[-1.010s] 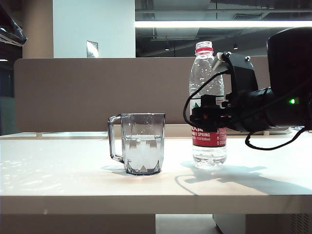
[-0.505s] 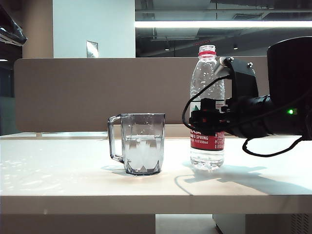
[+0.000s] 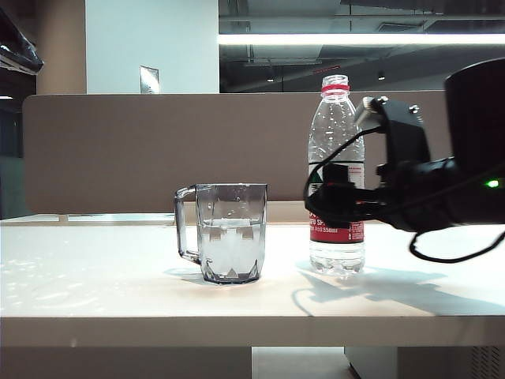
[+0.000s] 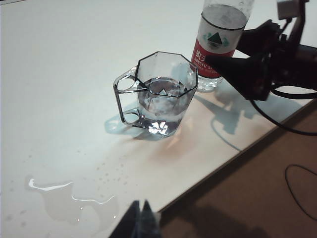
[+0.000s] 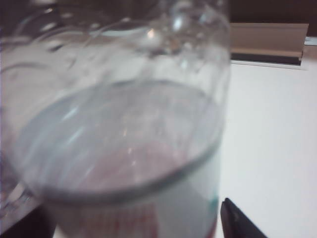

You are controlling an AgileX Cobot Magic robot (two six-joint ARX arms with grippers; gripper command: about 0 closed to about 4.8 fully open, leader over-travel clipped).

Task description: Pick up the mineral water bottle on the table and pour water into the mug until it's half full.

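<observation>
bottle (image 3: 336, 170): clear plastic, red ring at the neck, label white above and red below with a green mountain mark and white lettering
mug (image 3: 230, 232): smoky grey see-through glass with flat facets
water (image 4: 161, 97): clear and colourless inside the mug
table (image 3: 95, 292): white top, pale front edge
right gripper (image 3: 335, 202): black
left gripper (image 4: 141, 222): dark
partition (image 3: 118, 150): plain brownish grey

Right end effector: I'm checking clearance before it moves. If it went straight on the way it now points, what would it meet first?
The mineral water bottle. The right end effector points level at its label, fingers open either side, so the bottle's body looks first in line; the exact gap is unclear.
</observation>
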